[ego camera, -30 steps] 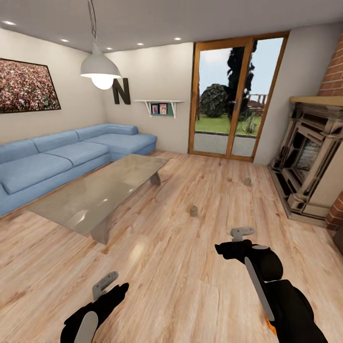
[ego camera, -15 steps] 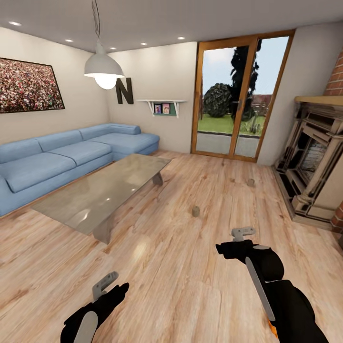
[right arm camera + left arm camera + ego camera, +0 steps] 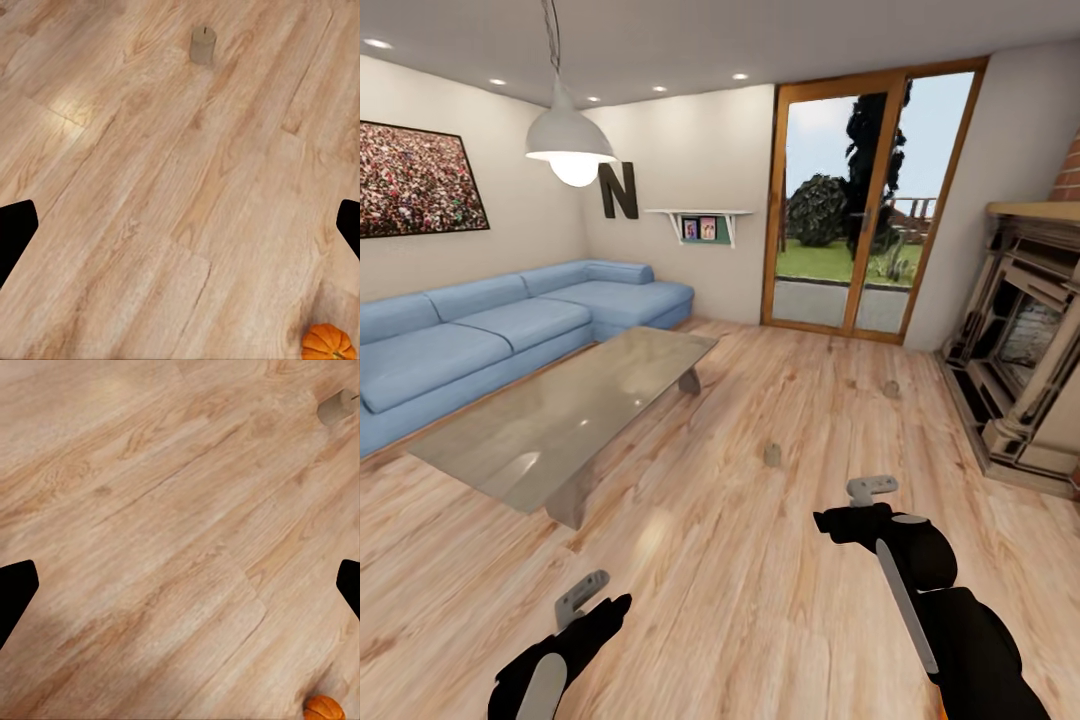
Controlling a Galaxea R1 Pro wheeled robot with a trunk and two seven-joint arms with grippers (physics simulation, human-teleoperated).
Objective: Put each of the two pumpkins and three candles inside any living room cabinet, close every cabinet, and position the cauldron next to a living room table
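Note:
Two tan candles stand on the wood floor, one (image 3: pixel 771 455) just ahead of my right gripper (image 3: pixel 871 489) and one (image 3: pixel 892 389) farther off near the fireplace. The left wrist view has a candle (image 3: pixel 335 406) and part of an orange pumpkin (image 3: pixel 324 709) on the floor. In the right wrist view there is a candle (image 3: pixel 202 43) and a pumpkin (image 3: pixel 328 342). My left gripper (image 3: pixel 582 597) hangs low over bare floor. Both grippers are open and hold nothing, their fingertips (image 3: pixel 15 592) (image 3: pixel 15 229) wide apart. The cabinet and the cauldron are out of view.
A glass-topped coffee table (image 3: pixel 560 415) stands at the left in front of a blue corner sofa (image 3: pixel 490 335). A stone fireplace (image 3: pixel 1025 350) is at the right. Glass doors (image 3: pixel 855 205) are in the far wall. Open wood floor lies between table and fireplace.
The whole head view has shifted a little: the fireplace slid right and the candles slid slightly down. The camera moved. Both arms keep the same pose.

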